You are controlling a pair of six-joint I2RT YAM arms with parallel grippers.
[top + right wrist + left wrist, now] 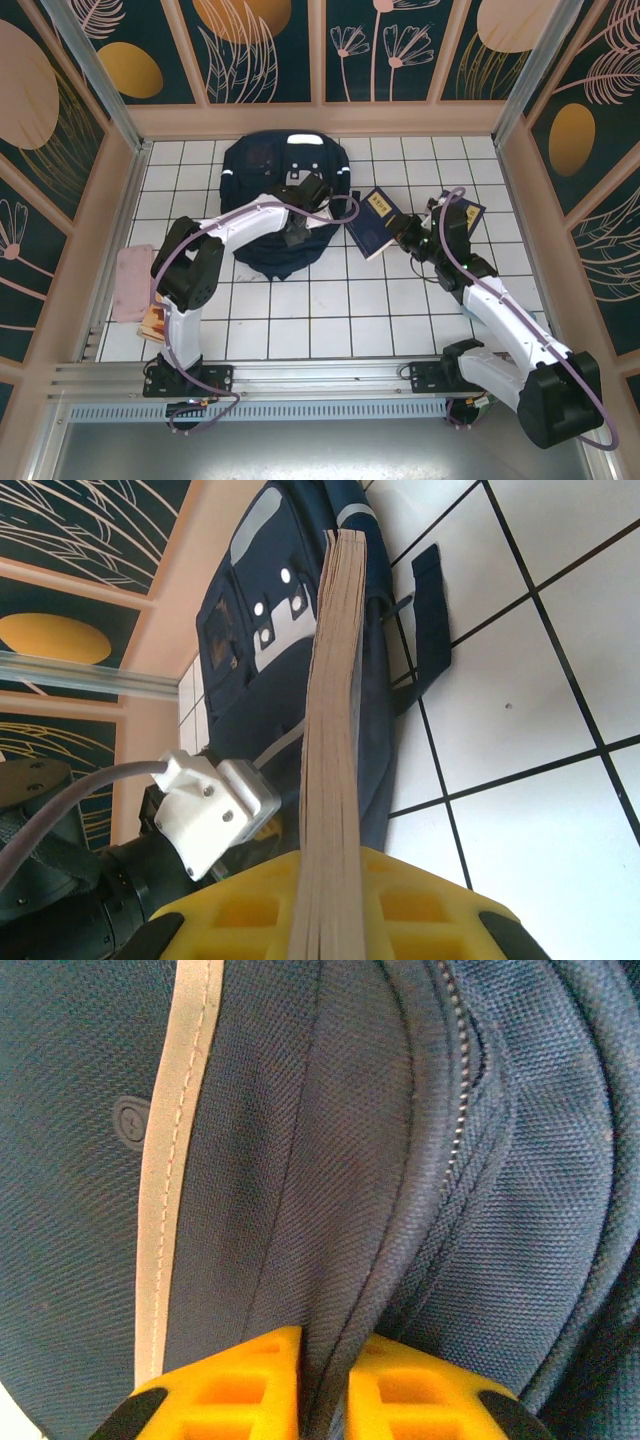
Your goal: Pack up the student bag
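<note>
Top external: student bag (262, 165) lies flat on the tiled table (330, 320), far centre-left. Left arm (240, 225) crosses over its near half and hides part of it. Left wrist: left gripper (325, 1392) is clenched on a fold of bag fabric beside the zipper (455, 1100), with the grey stripe (165, 1180) to the left. Right gripper (330, 910) clamps a book (335, 680) edge-on, just right of the bag. Second navy book (468, 212) lies partly under the right arm (500, 310). Pink cloth (130, 280) sits by the left wall, well apart.
</note>
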